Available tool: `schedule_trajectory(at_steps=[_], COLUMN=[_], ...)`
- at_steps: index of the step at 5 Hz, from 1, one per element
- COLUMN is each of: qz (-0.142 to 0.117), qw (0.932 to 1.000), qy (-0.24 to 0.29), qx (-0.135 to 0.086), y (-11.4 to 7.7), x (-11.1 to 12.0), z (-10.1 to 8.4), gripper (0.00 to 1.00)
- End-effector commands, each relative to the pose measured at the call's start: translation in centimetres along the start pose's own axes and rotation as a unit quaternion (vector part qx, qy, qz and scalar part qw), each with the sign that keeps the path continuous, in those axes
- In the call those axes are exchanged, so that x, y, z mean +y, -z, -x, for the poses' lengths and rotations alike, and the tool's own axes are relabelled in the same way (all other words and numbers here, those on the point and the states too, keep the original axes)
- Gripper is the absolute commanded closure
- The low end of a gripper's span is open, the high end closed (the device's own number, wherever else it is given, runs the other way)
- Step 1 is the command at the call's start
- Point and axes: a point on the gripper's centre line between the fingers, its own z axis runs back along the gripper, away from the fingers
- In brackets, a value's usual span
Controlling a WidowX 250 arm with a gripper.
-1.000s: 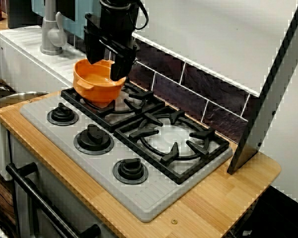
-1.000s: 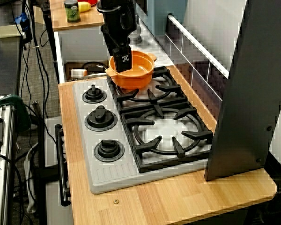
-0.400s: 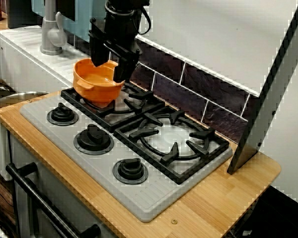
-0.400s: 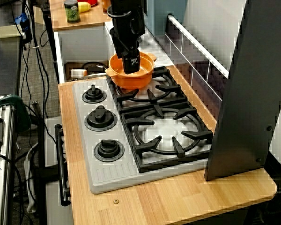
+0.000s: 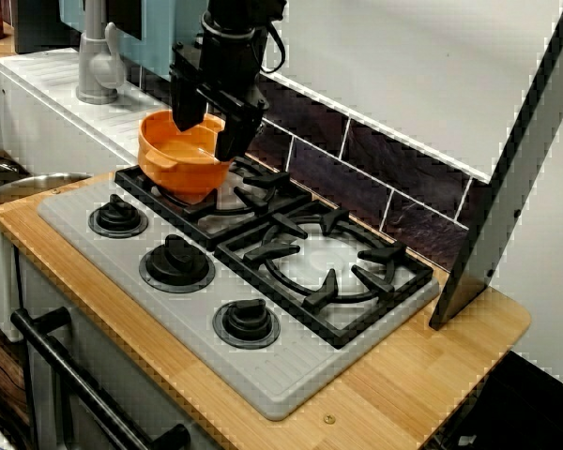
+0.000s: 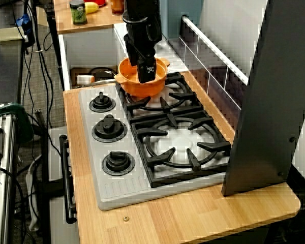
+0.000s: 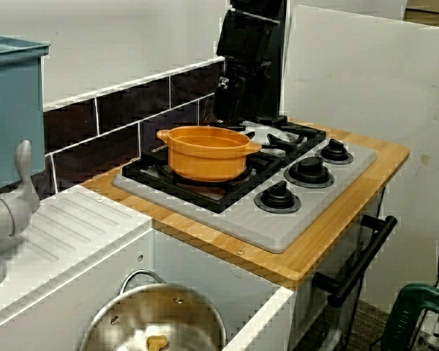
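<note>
Arm pose: the arm comes down nearly vertical from above over the sink end of the cooktop (image 5: 291, 380). The black gripper (image 5: 209, 127) points down at the orange pot (image 5: 183, 159). In the view from the knob side its two fingers (image 5: 233, 139) stand well apart with the pot's orange inner wall showing between them, so the jaws are spread and hold nothing.

In the view along the cooktop the gripper (image 6: 145, 73) hangs over the middle of the pot (image 6: 134, 87), with its tip at about rim height. In the view from the sink the gripper (image 7: 233, 110) shows behind the pot (image 7: 205, 157). I cannot tell whether a finger touches the rim.

Pot: round, shallow and orange all over, with a small lug handle on each of two opposite sides. It has no lid, and the part of the inside that shows is bare. It stands upright and level on the black burner grate (image 5: 249, 192) at the sink end of the cooktop, on the wall side.

Around it: the second grate (image 5: 333, 272) lies next along the wall edge. Three black knobs (image 5: 176, 261) run along the cooktop's front edge. A wooden counter (image 5: 422, 375) carries the cooktop. A steel pot (image 7: 155, 329) sits in the sink beyond the counter's end.
</note>
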Motion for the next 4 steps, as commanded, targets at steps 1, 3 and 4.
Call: schedule_trajectory(at_steps=[1,3,4], qz=[-0.001,-0.005,-0.005], qw=[0.9995,0.9995,0.9994], qy=[-0.015,-0.019,-0.025], qx=[-0.029,-0.026,-0.024], y=[-0.3,0.9,1.0], x=[0.7,1.0,1.2], z=[-1.1,-1.0,-1.2], gripper=[0.00,0.00,0.00])
